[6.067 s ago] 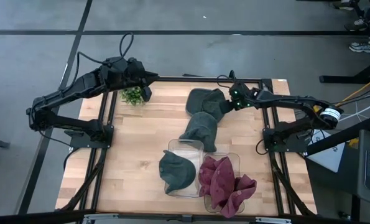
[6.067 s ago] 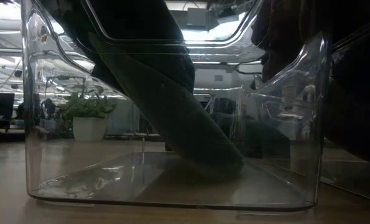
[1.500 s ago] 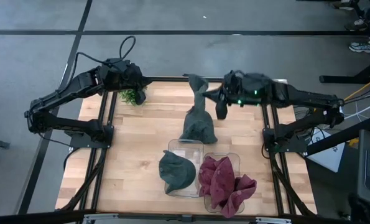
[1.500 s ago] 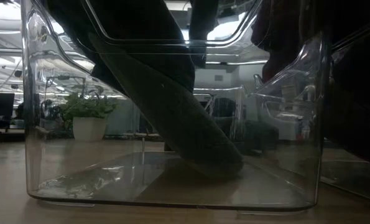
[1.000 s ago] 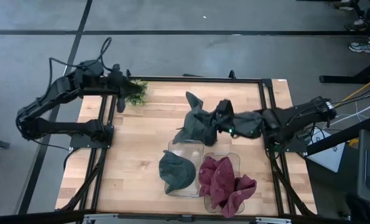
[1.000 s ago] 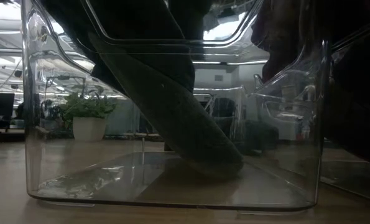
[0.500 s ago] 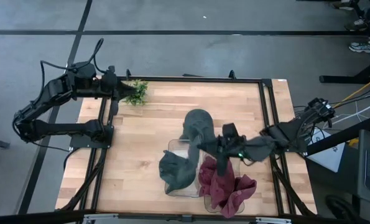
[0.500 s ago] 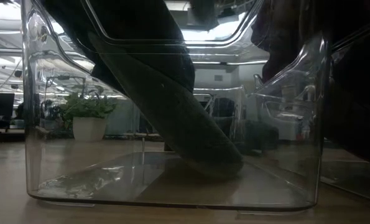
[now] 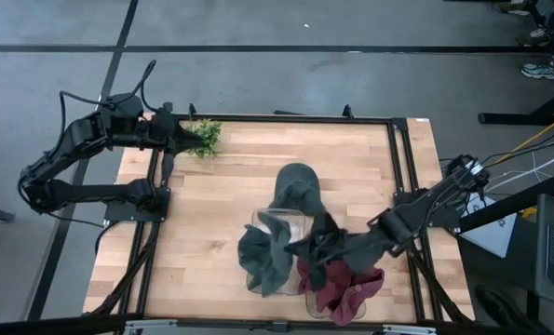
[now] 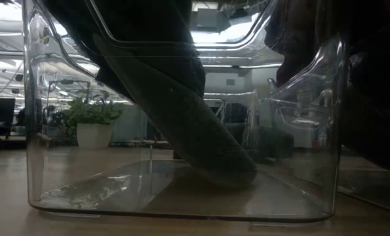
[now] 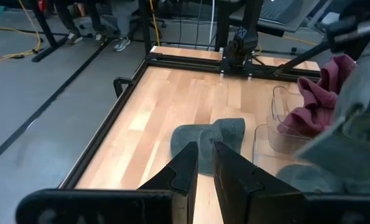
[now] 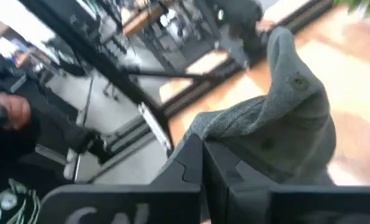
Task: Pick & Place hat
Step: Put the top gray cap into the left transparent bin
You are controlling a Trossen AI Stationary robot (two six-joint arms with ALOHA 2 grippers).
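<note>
The right gripper point(image 9: 316, 249) is clenched on a grey hat point(image 12: 278, 124), apparently above the clear bins point(image 9: 295, 220). Centre the hat over the grey-hat bin before releasing. The left gripper point(image 11: 204, 163), empty and nearly closed, waits at the table's far corner by the plant point(image 9: 202, 138).

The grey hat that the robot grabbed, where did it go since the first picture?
The right gripper, shut on a grey hat, carried it from the table's far side to the clear bin near the front. The left gripper moved a little leftwards, still by the small plant. Another grey hat stayed on the table, the red cloth in its bin.
</note>
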